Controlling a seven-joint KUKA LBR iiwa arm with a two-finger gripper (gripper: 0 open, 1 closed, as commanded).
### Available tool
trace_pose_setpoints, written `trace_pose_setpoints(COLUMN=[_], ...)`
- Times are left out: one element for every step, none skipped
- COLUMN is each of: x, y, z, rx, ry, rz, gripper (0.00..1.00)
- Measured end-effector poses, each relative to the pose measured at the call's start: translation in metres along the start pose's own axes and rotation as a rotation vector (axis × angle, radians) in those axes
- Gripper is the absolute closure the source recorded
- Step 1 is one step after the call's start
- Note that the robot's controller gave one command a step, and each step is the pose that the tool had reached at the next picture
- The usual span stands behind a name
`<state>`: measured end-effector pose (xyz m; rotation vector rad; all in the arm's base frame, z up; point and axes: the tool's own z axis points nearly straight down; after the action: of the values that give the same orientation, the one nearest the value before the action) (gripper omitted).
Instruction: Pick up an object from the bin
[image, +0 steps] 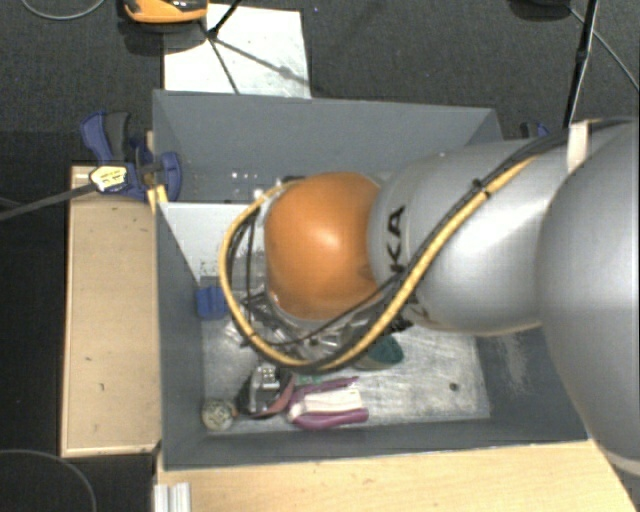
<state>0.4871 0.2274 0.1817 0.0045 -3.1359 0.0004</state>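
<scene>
Two small things lie by the near wall of the bin (330, 130): a greyish round lump (217, 413) in the left corner and a purple-and-white piece (328, 407) to its right. Between them the end effector (265, 388) is low over the floor, just beside the purple-and-white piece; whether it is open or grips anything cannot be told. Farther back, a teal thing (386, 350) peeks from under the arm (470, 250), and a blue thing (208, 300) sits by the left wall.
</scene>
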Motion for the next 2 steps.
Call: trace_pose_setpoints(x=[-0.0054,-0.0058], y=[-0.0393,-0.0390], z=[0.1106,0.1091], rx=[-0.006,-0.006], ry=[-0.008,-0.010], rz=[0.079,0.083], gripper=[0.00,1.00])
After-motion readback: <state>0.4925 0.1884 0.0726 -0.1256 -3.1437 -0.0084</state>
